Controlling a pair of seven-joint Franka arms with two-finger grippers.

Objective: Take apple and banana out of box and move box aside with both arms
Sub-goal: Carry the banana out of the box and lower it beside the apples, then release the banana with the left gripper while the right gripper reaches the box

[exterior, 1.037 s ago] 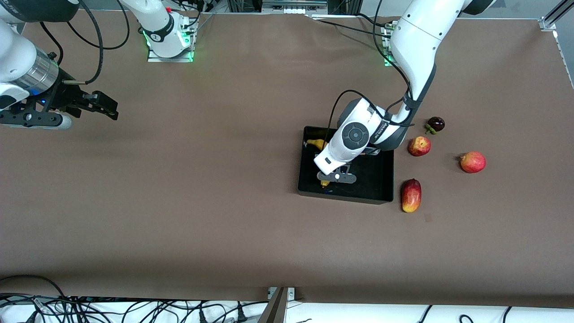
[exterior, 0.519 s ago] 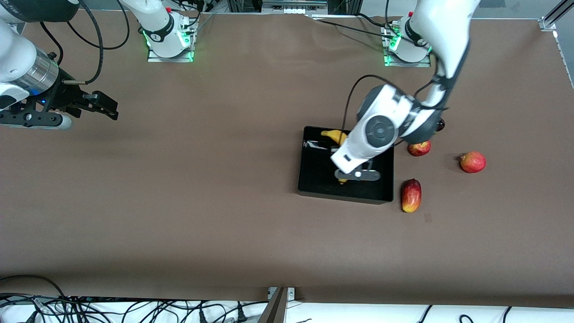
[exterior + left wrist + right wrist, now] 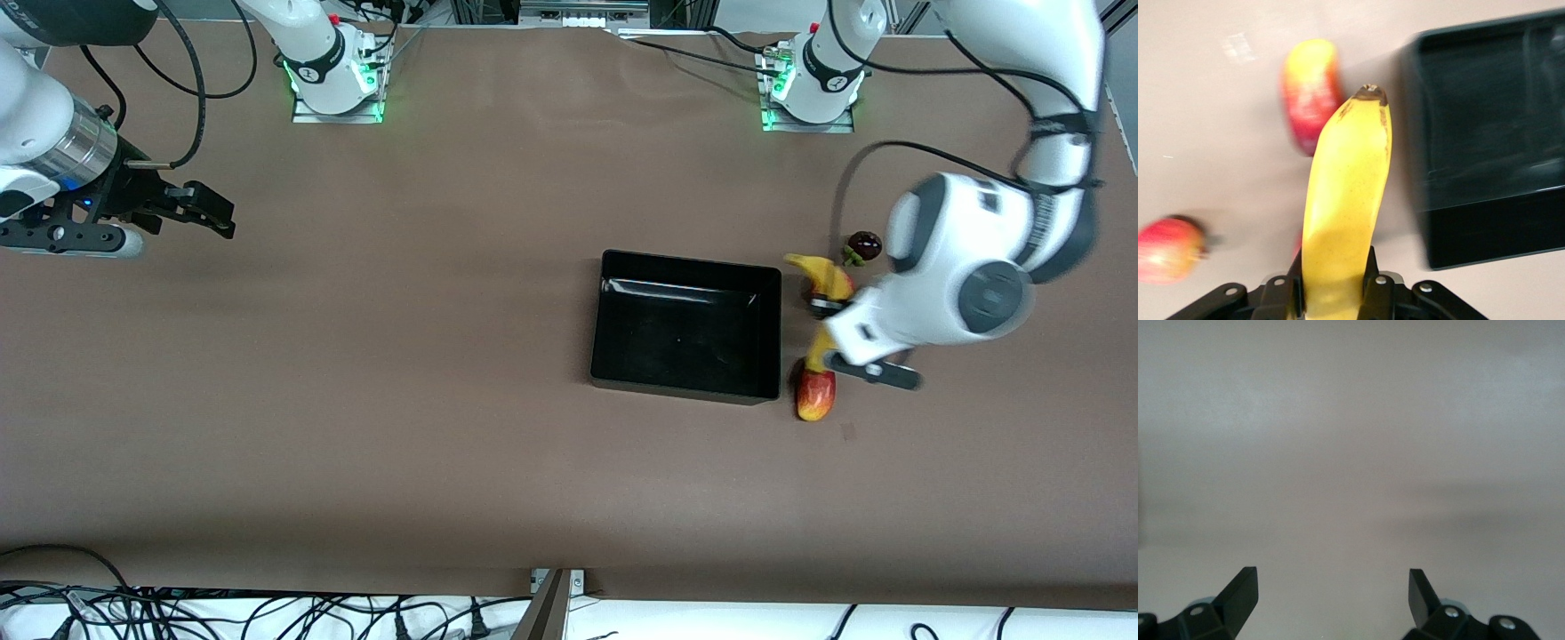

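2 grippers: left (image 3: 831,324), clamping banana (image 3: 822,277), now outside the box (image 3: 686,388); right (image 3: 191,209) apart.

Yellow curved banana (image 3: 827,298) hangs in the air, clamped in the left gripper (image 3: 1335,293), beside the box (image 3: 685,325), a glossy black low-walled bin, empty, at its end toward the left arm.

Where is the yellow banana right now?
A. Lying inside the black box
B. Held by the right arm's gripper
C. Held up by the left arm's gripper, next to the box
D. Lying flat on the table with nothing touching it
C: the left gripper is shut on the banana, holding it over the fruits beside the box, which has nothing in it.
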